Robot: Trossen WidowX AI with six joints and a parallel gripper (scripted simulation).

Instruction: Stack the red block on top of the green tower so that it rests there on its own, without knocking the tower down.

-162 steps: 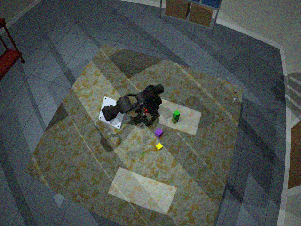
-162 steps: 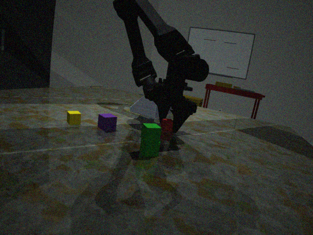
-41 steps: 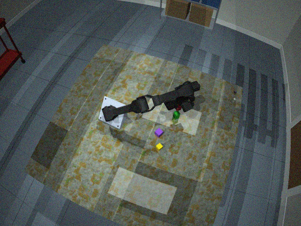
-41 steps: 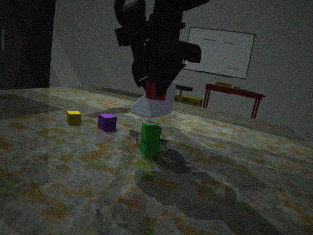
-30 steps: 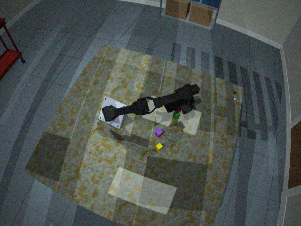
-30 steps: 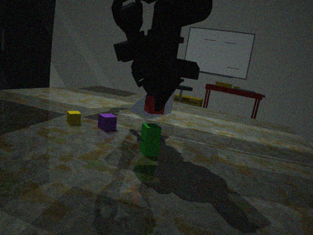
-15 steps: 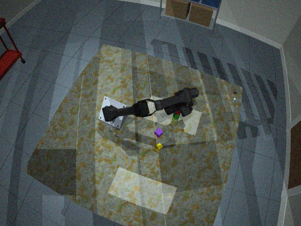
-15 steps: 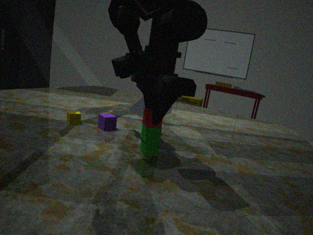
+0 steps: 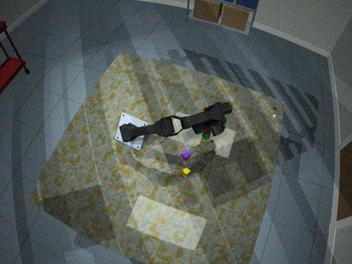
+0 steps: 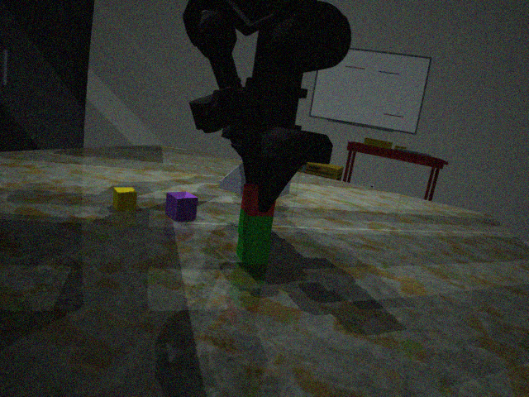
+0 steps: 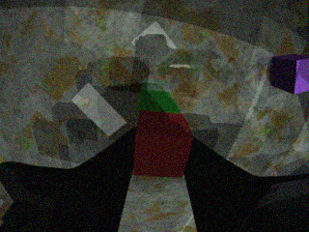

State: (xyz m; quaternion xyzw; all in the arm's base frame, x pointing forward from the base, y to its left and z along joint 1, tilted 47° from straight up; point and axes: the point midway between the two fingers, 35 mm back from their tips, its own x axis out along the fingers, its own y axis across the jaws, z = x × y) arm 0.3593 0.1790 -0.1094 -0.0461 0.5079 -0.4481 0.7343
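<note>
The green tower [image 9: 205, 136] [image 10: 254, 239] [image 11: 157, 101] stands upright on the patterned surface. The red block [image 9: 208, 131] [image 10: 250, 199] [image 11: 161, 145] is right over the tower's top; no gap shows between them in the exterior view, and I cannot tell whether the tower bears its weight. My gripper [image 10: 259, 200] [image 11: 158, 135] is shut on the red block, a finger on either side of it in the wrist view. In the exterior view a finger hides part of the block. In the top view the arm hides the fingers.
A purple block [image 9: 185, 154] [image 10: 181, 206] [image 11: 291, 73] lies to one side of the tower. A yellow block [image 9: 186, 171] [image 10: 124, 198] lies beyond it. The arm's pale base plate [image 9: 120, 119] is at the left of the top view.
</note>
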